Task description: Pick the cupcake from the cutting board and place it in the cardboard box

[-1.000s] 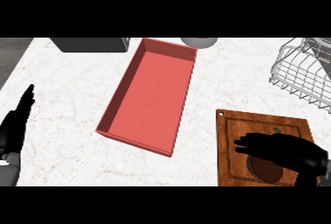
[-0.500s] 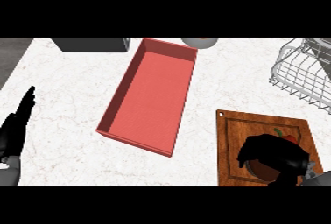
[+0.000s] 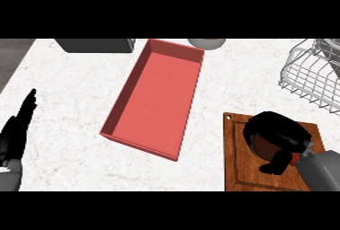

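A brown cupcake [image 3: 266, 146] is held above the wooden cutting board [image 3: 237, 170] at the lower right. My right hand [image 3: 279, 130] lies over it, fingers and thumb curled round it, so only its lower left side shows. The red, open cardboard box [image 3: 156, 96] lies slanted in the middle of the counter, nothing inside it. My left hand [image 3: 16, 130] rests open at the left edge, fingers up.
A white wire rack [image 3: 312, 76] stands at the upper right. A dark grey block [image 3: 93, 44] and a grey round object [image 3: 206, 43] sit along the far edge, close to the box's far end.
My right hand has closed over the cupcake and lifted it off the board. The left hand has stayed put.
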Robot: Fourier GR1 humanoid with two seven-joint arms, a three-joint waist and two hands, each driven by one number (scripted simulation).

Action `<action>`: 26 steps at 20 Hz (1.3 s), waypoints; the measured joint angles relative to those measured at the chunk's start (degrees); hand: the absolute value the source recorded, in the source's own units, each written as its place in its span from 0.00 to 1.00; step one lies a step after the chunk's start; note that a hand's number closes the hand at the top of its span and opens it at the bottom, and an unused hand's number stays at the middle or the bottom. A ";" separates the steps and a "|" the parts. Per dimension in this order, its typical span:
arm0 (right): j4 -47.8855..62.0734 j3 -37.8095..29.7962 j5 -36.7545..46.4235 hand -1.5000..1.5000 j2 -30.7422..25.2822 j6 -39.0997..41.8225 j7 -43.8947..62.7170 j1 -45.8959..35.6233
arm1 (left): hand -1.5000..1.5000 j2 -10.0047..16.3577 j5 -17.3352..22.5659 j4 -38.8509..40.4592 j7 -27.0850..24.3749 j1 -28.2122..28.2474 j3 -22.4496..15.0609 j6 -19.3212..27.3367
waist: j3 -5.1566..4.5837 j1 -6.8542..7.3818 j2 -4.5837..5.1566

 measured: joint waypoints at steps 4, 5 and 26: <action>12.18 -5.32 -0.07 1.00 2.29 -1.21 2.45 -11.37 | 0.50 -0.29 -0.43 0.79 0.21 -1.92 -0.64 -0.53 | 0.16 1.22 0.48; 14.85 -6.56 0.09 1.00 2.70 -2.05 3.14 -14.14 | 0.50 -0.49 -0.60 1.02 0.08 -2.18 -0.71 -0.34 | 0.19 1.45 0.57; 24.70 -17.90 -10.12 1.00 9.98 -1.65 -0.87 -40.09 | 0.50 -1.08 -1.41 -0.01 0.58 -0.95 0.77 -1.01 | 0.15 -0.02 -0.12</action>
